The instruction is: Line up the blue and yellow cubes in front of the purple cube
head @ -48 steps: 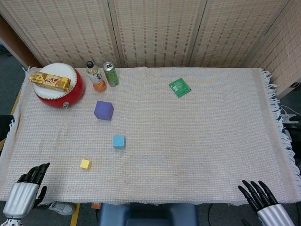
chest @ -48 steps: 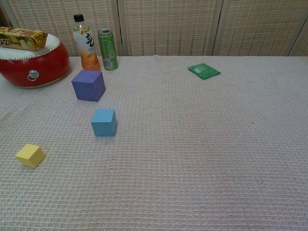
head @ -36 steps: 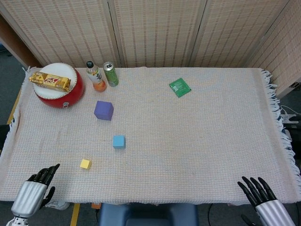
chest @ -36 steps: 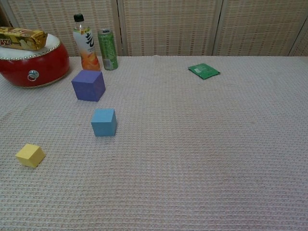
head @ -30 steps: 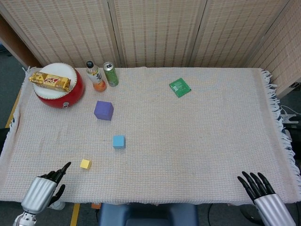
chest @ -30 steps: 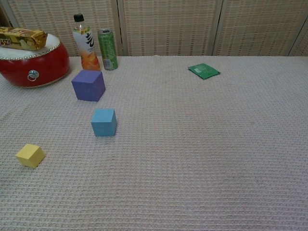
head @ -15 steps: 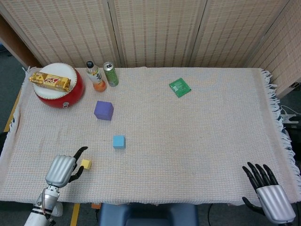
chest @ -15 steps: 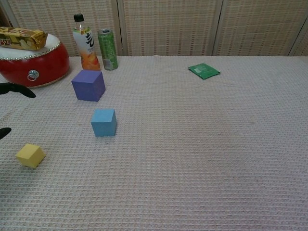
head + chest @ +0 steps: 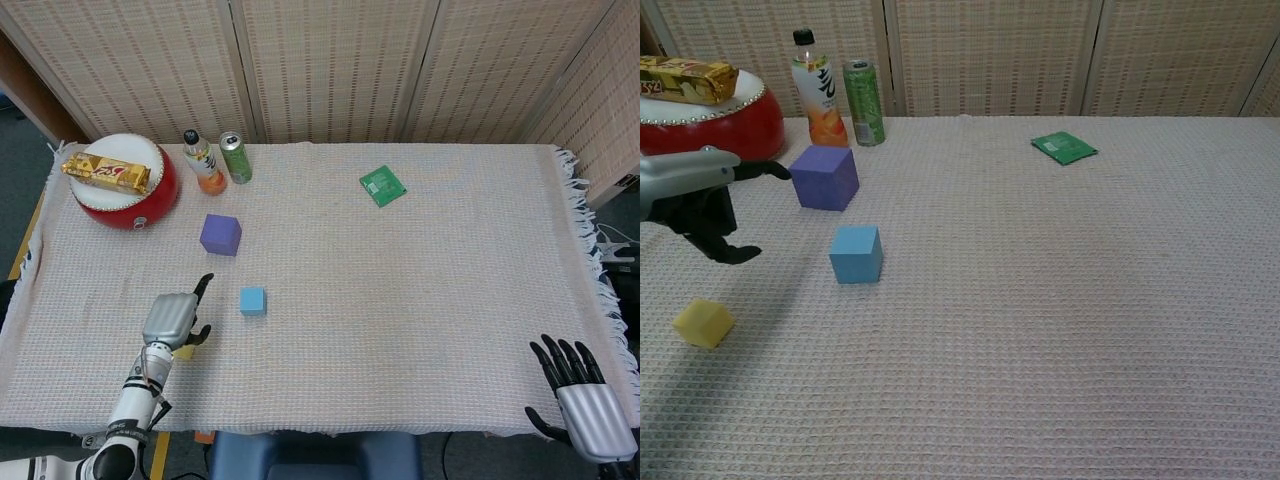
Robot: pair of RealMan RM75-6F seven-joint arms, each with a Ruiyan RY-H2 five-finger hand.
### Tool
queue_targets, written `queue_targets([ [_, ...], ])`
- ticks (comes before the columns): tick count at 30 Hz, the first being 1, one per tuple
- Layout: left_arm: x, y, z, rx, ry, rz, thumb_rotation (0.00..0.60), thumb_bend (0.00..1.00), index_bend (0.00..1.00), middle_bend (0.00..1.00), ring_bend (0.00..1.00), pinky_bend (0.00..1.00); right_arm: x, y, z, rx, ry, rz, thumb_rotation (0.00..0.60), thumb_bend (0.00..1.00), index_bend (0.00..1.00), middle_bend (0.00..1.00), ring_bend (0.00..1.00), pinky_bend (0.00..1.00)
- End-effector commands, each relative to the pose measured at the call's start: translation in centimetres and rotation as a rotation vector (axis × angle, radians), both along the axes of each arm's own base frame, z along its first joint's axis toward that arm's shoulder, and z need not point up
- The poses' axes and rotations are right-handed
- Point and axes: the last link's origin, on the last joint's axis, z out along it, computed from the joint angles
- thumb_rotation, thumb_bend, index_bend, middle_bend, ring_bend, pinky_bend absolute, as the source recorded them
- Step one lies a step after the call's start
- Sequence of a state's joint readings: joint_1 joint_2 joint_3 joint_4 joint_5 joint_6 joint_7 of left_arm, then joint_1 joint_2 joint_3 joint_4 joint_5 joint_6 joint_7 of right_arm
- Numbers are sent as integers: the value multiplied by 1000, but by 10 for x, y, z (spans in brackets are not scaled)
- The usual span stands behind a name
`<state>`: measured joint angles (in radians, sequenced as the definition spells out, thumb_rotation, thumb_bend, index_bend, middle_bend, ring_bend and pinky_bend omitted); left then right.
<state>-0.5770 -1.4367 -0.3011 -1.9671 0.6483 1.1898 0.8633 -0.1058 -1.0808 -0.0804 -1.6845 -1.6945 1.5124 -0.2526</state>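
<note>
tabletop (image 9: 420,300): covered by a woven cloth; all things stand on it.
drum (image 9: 125,196): red, far left corner, a snack bar (image 9: 105,172) lying on top; well clear of the work.
bottle (image 9: 204,163) and can (image 9: 236,157): upright, side by side, just behind the purple cube; close enough to be knocked if a reach goes long.
left hand (image 9: 172,319): above the yellow cube, fingers apart, holding nothing; in the chest view it hangs clear of the cloth.
right hand (image 9: 580,394): at the near right edge, fingers spread, empty, well away from the cubes.
purple cube (image 9: 220,235): left half, the reference, untouched.
blue cube (image 9: 252,301): in front of purple, slightly right; looks roughly placed already.
yellow cube (image 9: 703,323): nearest, off to the left, out of line.
packet (image 9: 382,185): green, far middle, out of the way.
progress: nothing lined up yet; blue seems first to be picked.
</note>
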Motion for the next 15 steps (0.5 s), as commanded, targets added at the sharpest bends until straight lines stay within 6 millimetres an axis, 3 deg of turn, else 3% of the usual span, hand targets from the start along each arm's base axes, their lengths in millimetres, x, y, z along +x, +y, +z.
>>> queue_targets([
  [1,11,12,-10,17,0,7,600,369,0,1000,1000,1000,-1,-4,0,2,3,-9,462,23,0,0,0,0],
  [15,28,26,-60,-58,-34,115,600,365,4,1000,1000,1000,-4,-6,1,23,-9,-28,462,23,0,0,0,0],
])
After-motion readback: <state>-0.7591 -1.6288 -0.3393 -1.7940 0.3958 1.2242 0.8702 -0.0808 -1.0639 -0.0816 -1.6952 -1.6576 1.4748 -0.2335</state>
